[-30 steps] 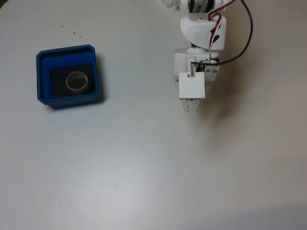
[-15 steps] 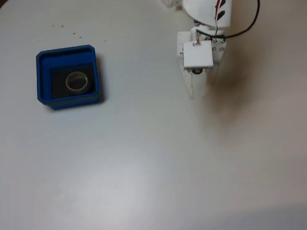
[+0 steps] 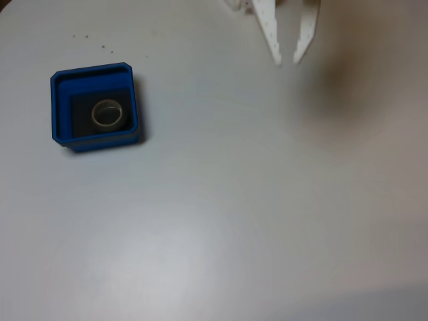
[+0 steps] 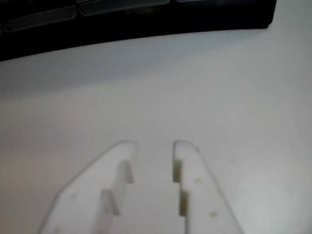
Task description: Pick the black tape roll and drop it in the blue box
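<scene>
The blue box [image 3: 61,110] sits on the white table at the left of the fixed view. The black tape roll [image 3: 107,113] lies flat on its dark floor, its pale inner core showing as a ring. My gripper [image 3: 286,61] is far to the right of the box at the top edge, its two white fingers apart and empty. In the wrist view the gripper [image 4: 155,145] comes in from the bottom edge, open, with only bare table between the fingertips.
The white table [image 3: 221,221] spreads wide around the box. A few small dark specks [image 3: 93,40] lie above the box. In the wrist view a black object [image 4: 131,19] runs along the top edge.
The arm has drawn back toward the top edge of the fixed view, leaving just the two fingers in sight. The tape roll and box have not moved.
</scene>
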Motion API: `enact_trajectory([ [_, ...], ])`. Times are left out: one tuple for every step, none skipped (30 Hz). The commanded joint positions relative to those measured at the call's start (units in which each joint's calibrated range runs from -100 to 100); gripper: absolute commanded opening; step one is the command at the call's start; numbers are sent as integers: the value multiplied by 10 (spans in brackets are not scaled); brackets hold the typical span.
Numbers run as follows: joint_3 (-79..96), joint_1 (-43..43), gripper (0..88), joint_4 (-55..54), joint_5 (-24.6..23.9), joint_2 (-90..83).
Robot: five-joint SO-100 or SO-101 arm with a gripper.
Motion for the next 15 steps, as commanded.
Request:
enact_trajectory([
  [-1,4,9,-3,-2,-68],
  [-1,4,9,-3,-2,-80],
  [-1,4,9,-3,-2,-93],
  [-1,4,9,-3,-2,-104],
  [-1,4,9,-3,-2,-118],
  [-1,4,9,-3,-2,-130],
  [-1,4,9,-3,-2,-145],
  [-1,4,9,-3,-2,-158],
  [-1,5,9,-3,-2,-171],
  [-1,5,9,-3,-2,-185],
  [-1,5,9,-3,-2,-197],
  [-1,5,9,-3,-2,-211],
  [-1,5,9,-3,-2,-223],
  [-1,5,9,-3,-2,-236],
  [-1,5,9,-3,-2,-249],
])
